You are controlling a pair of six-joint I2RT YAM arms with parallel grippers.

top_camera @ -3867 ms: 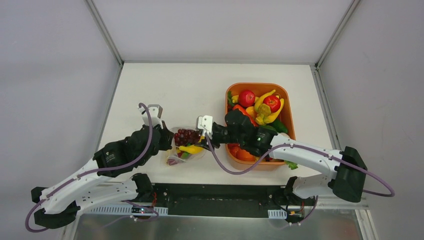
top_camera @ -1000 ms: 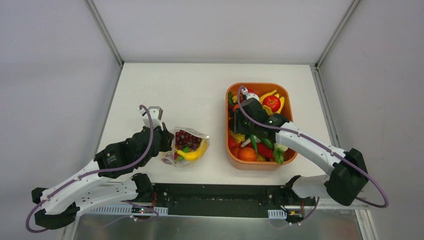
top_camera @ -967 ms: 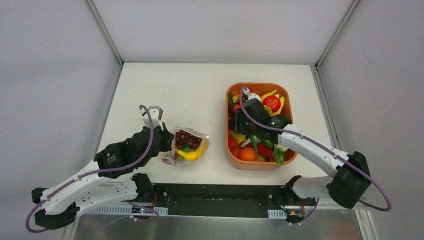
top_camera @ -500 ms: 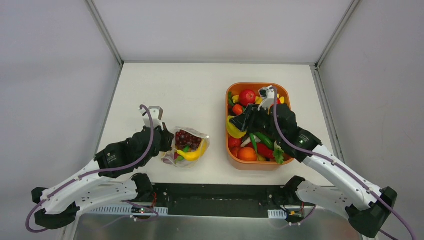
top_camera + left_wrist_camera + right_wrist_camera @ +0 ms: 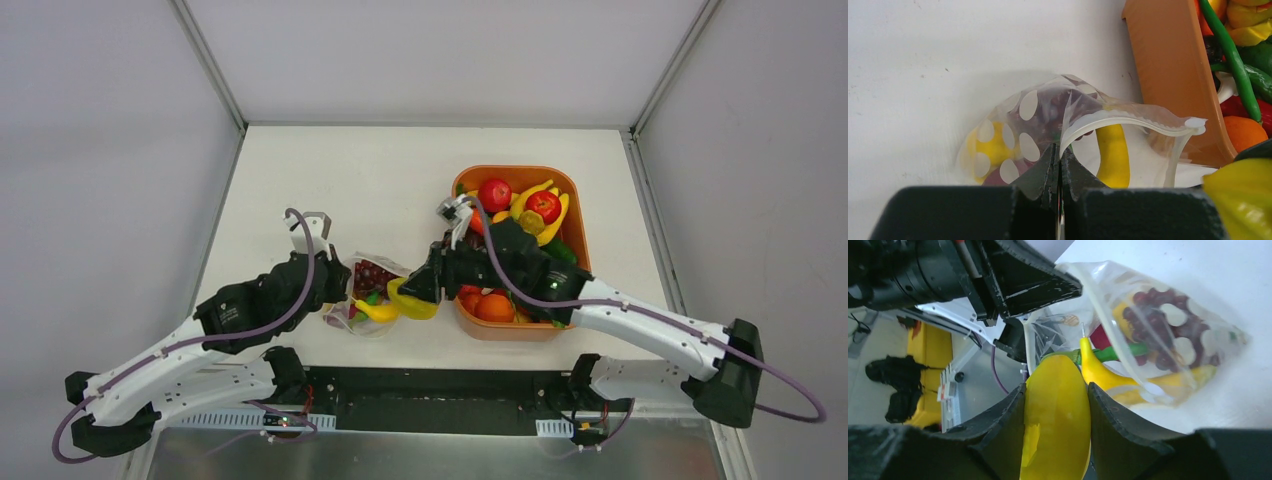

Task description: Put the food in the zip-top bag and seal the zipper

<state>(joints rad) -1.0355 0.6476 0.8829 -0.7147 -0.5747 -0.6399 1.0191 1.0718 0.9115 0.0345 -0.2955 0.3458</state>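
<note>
The zip-top bag [image 5: 372, 297] lies on the table [image 5: 340, 170] close to its near edge, a little left of the middle. The orange tray [image 5: 515, 169] sits just beside it, toward the right edge.

The left tool [image 5: 1058, 170] is clenched on the bag's rim. Its two fingers are pressed together with the clear plastic pinched between them, at one end of the zipper [image 5: 1128, 121]. From there the ridged strip arcs away, and the bag's mouth gapes toward the tray.

Inside the bag are purple grapes [image 5: 1168, 342], a banana-shaped piece [image 5: 1112, 152] and a thin green piece [image 5: 1113, 354] (the white dots on the plastic hide parts of them).

The right tool [image 5: 1055, 395] grasps a yellow piece [image 5: 415, 300], one finger on each side of it. It holds the piece at the open mouth of the bag, between bag and tray. Whether the piece touches the plastic cannot be told.

More food fills the tray, among it a red round fruit [image 5: 494, 195] toward the far end and an orange fruit [image 5: 495, 307] at the near end.
</note>
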